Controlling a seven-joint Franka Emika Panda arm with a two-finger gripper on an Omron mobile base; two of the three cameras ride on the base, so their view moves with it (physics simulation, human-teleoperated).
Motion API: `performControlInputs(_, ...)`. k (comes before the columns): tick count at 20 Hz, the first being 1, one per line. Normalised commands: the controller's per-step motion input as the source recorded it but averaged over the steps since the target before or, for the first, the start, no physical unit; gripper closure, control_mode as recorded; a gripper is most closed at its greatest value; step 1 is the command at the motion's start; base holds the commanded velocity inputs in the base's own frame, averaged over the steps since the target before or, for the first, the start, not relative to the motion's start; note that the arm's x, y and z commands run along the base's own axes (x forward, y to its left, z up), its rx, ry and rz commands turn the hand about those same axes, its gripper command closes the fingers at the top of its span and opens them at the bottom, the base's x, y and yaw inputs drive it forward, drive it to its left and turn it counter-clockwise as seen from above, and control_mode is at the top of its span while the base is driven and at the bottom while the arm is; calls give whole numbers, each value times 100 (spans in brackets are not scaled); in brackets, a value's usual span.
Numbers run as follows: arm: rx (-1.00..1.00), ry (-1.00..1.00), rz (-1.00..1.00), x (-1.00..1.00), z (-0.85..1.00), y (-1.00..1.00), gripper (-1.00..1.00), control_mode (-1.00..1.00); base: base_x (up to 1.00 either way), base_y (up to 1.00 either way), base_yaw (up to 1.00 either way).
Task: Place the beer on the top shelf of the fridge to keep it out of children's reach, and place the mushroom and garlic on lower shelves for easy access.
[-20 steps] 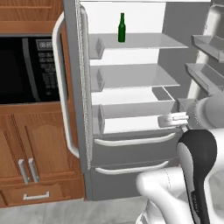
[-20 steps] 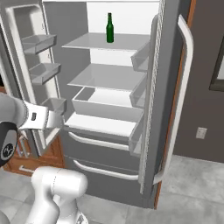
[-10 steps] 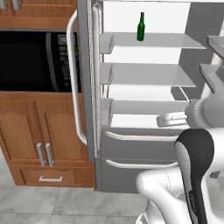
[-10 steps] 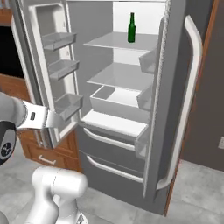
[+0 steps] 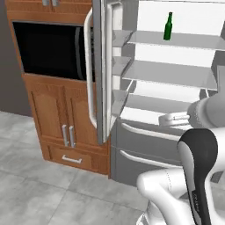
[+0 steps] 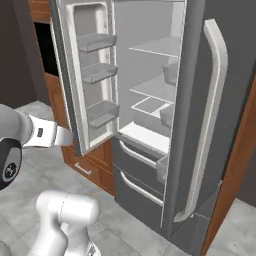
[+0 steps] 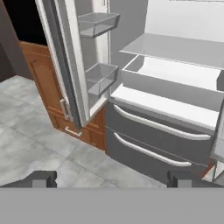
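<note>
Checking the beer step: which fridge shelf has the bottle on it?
The top shelf: the green beer stands upright on it, while the shelf below shows nothing on it.

Left base view: set behind and left of the arm, facing forward and down at the open fridge (image 5: 176, 79), oven cabinet (image 5: 57, 88) to the fridge's left. Right base view: set behind and right of the arm, looking obliquely past the fridge's right door (image 6: 200, 125) onto its left door bins (image 6: 97, 75). Hand view: low, fairly near, aimed at the fridge's lower drawers (image 7: 157, 140) and floor (image 7: 35, 148). Shared by all three: fridge shelves, left door, drawer fronts.
</note>
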Motion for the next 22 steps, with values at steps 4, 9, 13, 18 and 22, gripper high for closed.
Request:
performControlInputs(4,0,0,0,0,0,0,-100,100,-67,0,47)
performControlInputs(9,0,0,0,0,0,0,-100,100,-66,0,48)
performControlInputs(13,0,0,0,0,0,0,-100,100,-66,0,50)
performControlInputs(18,0,0,0,0,0,0,-100,100,-72,0,50)
performControlInputs(22,0,0,0,0,0,0,-100,100,-95,-2,41)
